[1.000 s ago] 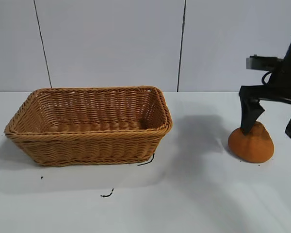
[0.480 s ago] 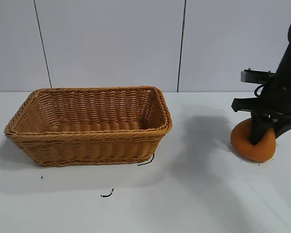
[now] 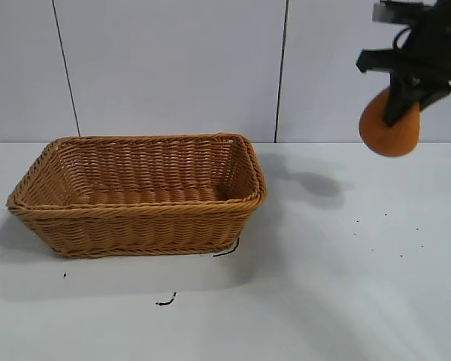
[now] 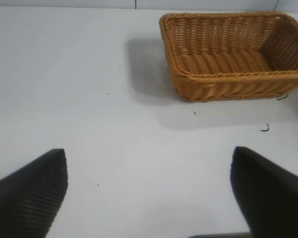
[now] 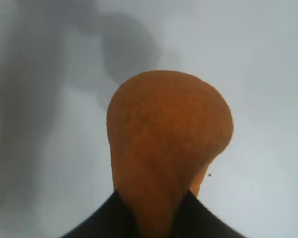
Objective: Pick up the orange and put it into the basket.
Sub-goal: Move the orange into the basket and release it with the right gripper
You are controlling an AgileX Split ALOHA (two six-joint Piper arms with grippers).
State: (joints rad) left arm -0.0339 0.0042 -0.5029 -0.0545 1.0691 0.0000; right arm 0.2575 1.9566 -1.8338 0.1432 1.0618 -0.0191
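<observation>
The dull-orange fruit, the orange (image 3: 389, 128), hangs high above the table at the far right, pinched at its narrow end by my right gripper (image 3: 404, 101), which is shut on it. In the right wrist view the orange (image 5: 169, 139) fills the middle, its neck squeezed between the black fingers (image 5: 109, 218). The tan wicker basket (image 3: 139, 226) stands on the table at the left, well to the left of and below the fruit; nothing shows inside it. My left gripper (image 4: 149, 191) hovers open over bare table, with the basket (image 4: 238, 82) farther off in its view.
The white table (image 3: 323, 301) carries a few small dark specks and two short dark scraps (image 3: 165, 301) just in front of the basket. A light panelled wall closes the back.
My right gripper closed on the orange and lifted it from the table to well above it. The basket has not moved.
</observation>
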